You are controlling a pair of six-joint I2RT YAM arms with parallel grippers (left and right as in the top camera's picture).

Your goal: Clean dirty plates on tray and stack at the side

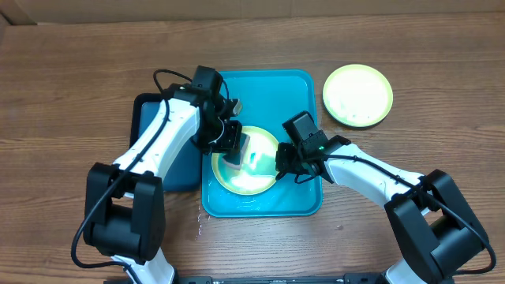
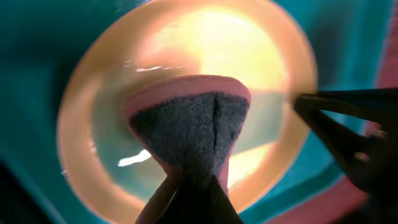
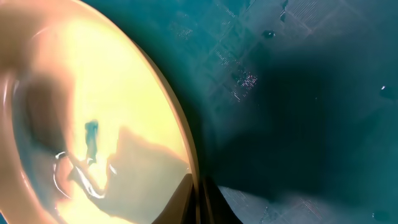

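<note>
One plate (image 1: 256, 177), yellow-green rimmed, lies on the front half of the turquoise tray (image 1: 272, 87). My left gripper (image 1: 234, 151) is shut on a pink sponge with a grey scouring face (image 2: 189, 127), which is held above the plate's (image 2: 118, 81) left part. My right gripper (image 1: 281, 162) is shut on the plate's right rim; in the right wrist view the rim (image 3: 180, 134) runs between its closed fingers (image 3: 214, 202). A small blue smudge (image 3: 91, 134) and streaks of water show on the plate's centre. A second plate (image 1: 357, 95) lies on the table right of the tray.
A smaller dark navy tray (image 1: 148, 118) lies against the turquoise tray's left side, under my left arm. The right arm's fingers (image 2: 348, 134) reach into the left wrist view from the right. A small wet patch (image 1: 199, 226) marks the table by the tray's front left corner.
</note>
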